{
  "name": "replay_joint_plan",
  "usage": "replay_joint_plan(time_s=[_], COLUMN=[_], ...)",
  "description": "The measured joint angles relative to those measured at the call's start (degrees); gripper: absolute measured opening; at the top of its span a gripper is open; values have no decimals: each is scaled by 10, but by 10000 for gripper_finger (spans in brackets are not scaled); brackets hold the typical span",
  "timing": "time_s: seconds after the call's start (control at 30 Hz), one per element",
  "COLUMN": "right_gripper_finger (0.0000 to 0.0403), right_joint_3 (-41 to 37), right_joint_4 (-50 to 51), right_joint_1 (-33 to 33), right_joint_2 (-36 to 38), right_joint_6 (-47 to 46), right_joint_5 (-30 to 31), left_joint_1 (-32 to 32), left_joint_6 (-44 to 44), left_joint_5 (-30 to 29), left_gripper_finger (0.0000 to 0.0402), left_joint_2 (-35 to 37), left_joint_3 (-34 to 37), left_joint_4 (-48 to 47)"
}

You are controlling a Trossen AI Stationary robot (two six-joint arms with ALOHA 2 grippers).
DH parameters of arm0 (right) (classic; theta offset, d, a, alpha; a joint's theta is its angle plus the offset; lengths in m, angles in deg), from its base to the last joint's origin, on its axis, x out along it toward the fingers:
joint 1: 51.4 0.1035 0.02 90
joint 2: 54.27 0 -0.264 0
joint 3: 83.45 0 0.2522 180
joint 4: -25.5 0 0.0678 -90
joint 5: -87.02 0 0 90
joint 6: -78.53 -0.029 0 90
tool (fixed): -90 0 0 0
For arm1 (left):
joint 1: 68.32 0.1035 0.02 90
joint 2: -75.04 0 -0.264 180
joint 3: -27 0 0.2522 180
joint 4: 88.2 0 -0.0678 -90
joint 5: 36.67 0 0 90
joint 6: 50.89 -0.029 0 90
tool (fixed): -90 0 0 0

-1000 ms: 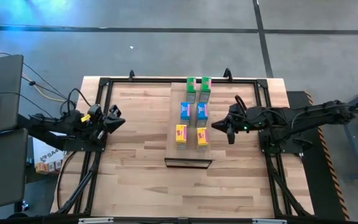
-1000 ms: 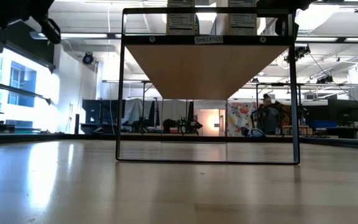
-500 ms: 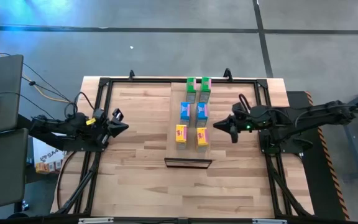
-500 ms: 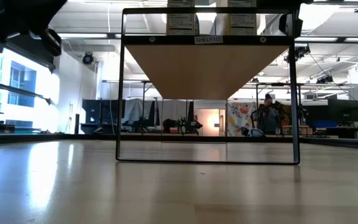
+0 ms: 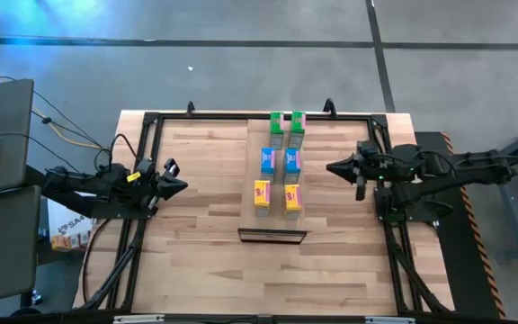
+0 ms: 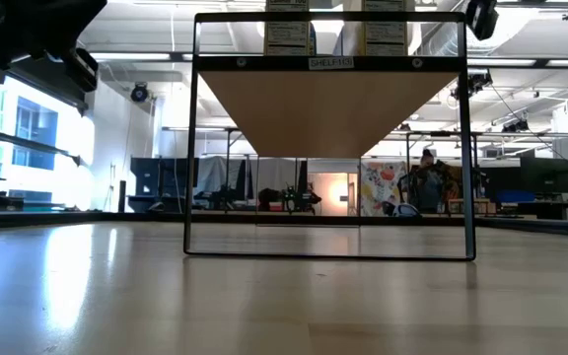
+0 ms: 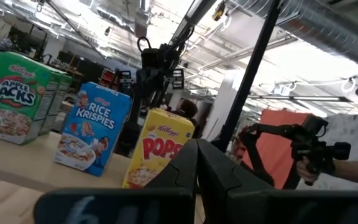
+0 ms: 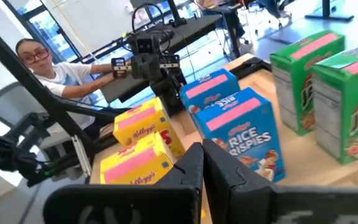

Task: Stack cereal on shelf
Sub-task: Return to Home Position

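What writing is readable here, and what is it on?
"Kellogg's APPLE JACKS": green cereal box.
"Kellogg's RICE KRISPIES": blue cereal box.
"Kellogg's POPS": yellow cereal box.
"SHELF101", hard to make out: tag on the front edge of the shelf.
Box side panels, low view: too small to read.

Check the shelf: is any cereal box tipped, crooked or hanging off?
Nothing stands out. All six stand upright on the shelf in three pairs: green boxes at the far end, blue boxes in the middle, yellow boxes nearest the front edge. The left gripper and right gripper are shut, empty and clear of it.
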Motion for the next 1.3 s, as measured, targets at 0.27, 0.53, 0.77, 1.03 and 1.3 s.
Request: replay_joint_plan(time_s=[0.27, 0.53, 0.77, 1.03, 1.3], right_gripper_finger=[0, 0, 0, 0, 0], right_joint_3=[-116, -308, -393, -426, -426], right_joint_4=[-78, -170, -175, -177, -177], right_joint_1=[2, 1, 1, 1, 1], right_joint_2=[81, 247, 376, 364, 356], right_joint_6=[47, 48, 53, 75, 142], right_joint_5=[-29, -59, -67, -107, -107], left_joint_1=[0, 0, 0, 0, 0], left_joint_6=[4, 4, 4, 4, 4], left_joint_5=[0, 0, 0, 0, 6], left_gripper_finger=[1, 1, 1, 1, 1], left_joint_2=[0, 0, 0, 1, 1], left_joint_3=[0, 0, 0, 0, 0], left_joint_4=[0, -7, -38, -178, -183])
